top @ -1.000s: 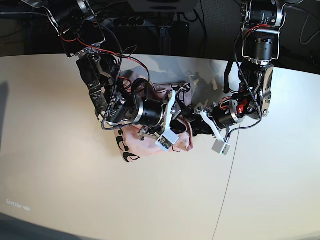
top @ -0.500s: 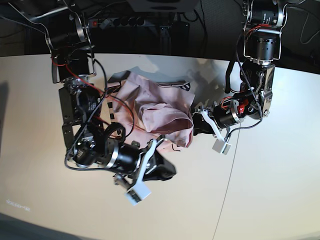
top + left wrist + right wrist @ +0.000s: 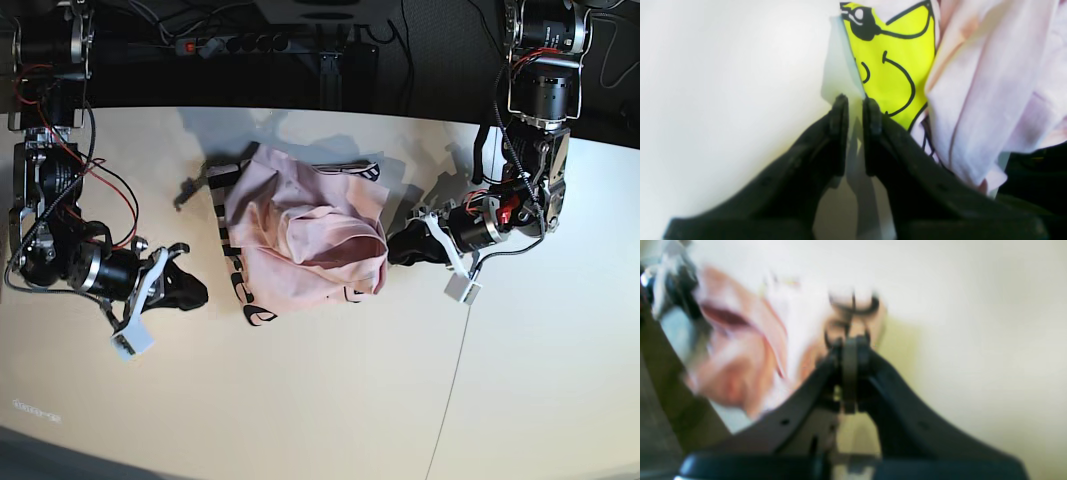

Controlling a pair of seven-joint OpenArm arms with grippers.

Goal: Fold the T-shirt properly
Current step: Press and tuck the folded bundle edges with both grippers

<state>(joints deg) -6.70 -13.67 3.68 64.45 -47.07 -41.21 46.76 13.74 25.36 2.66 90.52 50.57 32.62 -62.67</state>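
The T-shirt (image 3: 300,240) lies bunched in a pink heap near the middle of the pale table (image 3: 330,400), folded over itself with black lettering showing along its lower left edge and a dark-trimmed hem at the top.

The right arm stands well off to the side of the cloth, on the left of the base view. Its upper links drop straight down from the mount, then the forearm bends and runs across the table toward the shirt, ending in the right gripper (image 3: 192,292), which sits high over bare table, apart from the fabric. From its wrist camera, which is badly blurred, the two dark fingers (image 3: 835,353) look pressed together with nothing between them, the shirt lying a little beyond the tips.

The left arm hangs from the far corner on the other side, elbow folded sharply so the forearm points back across the table at the shirt's edge. The left gripper (image 3: 403,246) rests right against the heap's side. Up close, its fingers (image 3: 839,110) stand nearly closed with only a thin slit between them, and I see bare table through that slit; no cloth is caught there. Just past the tips lies the yellow graphic (image 3: 897,63) with its black outlines, and pink folds crowd in beside the nearer finger.
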